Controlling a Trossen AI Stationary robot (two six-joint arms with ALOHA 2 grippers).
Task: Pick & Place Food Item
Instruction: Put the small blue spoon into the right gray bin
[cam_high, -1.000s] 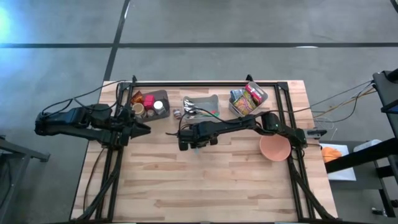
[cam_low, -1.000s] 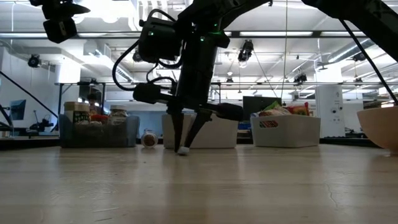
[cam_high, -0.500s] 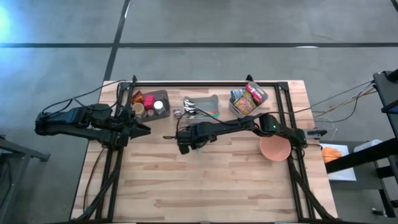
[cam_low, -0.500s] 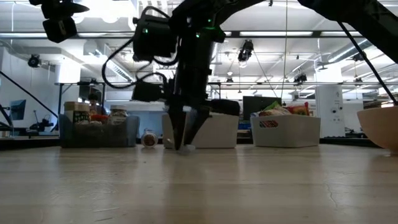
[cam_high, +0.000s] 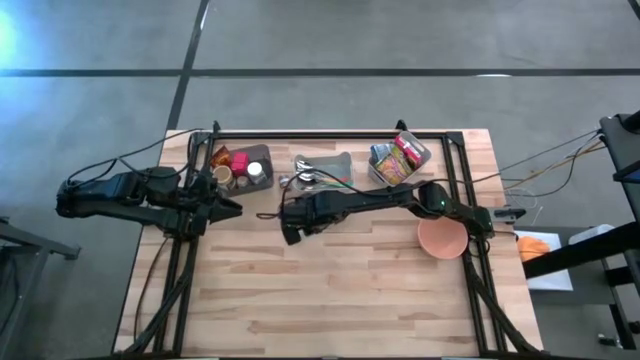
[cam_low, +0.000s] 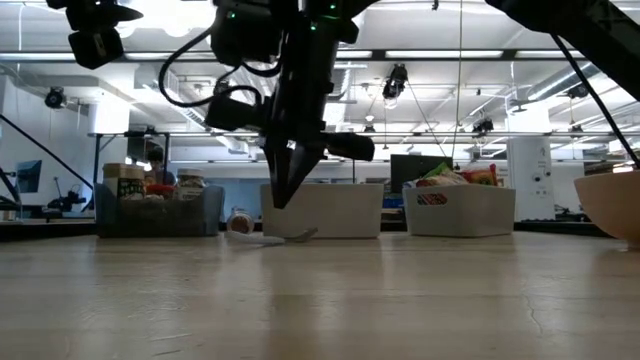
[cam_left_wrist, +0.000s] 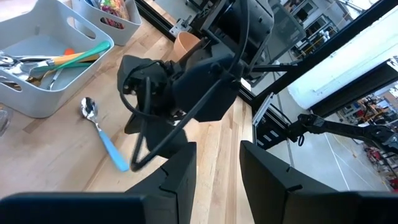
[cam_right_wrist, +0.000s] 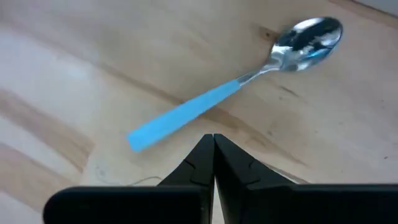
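A spoon with a light-blue handle (cam_right_wrist: 186, 112) lies flat on the wooden table (cam_high: 330, 300); it also shows as the spoon (cam_left_wrist: 102, 134) in front of the cutlery bin. My right gripper (cam_right_wrist: 213, 146) hangs shut just above the handle, fingers pointing down, with nothing between them; from the side, my right gripper (cam_low: 280, 200) is clear of the spoon (cam_low: 275, 238). Food packets (cam_high: 398, 158) stand in a white bin at the far right. My left gripper (cam_left_wrist: 217, 168) waits open at the table's left edge, with nothing between its fingers.
Along the far edge stand a bin of jars (cam_high: 240, 165), a cutlery bin (cam_high: 325, 170) and the packet bin. A pink bowl (cam_high: 443, 238) sits near the right edge. A black frame rail (cam_high: 330, 133) runs along the table's back. The near half of the table is bare wood.
My right gripper has risen from the table top and rolled about its own axis, drifting a little toward the left edge. Its fingers, apart at the spoon's handle before, have shut. The spoon has stayed lying on the table.
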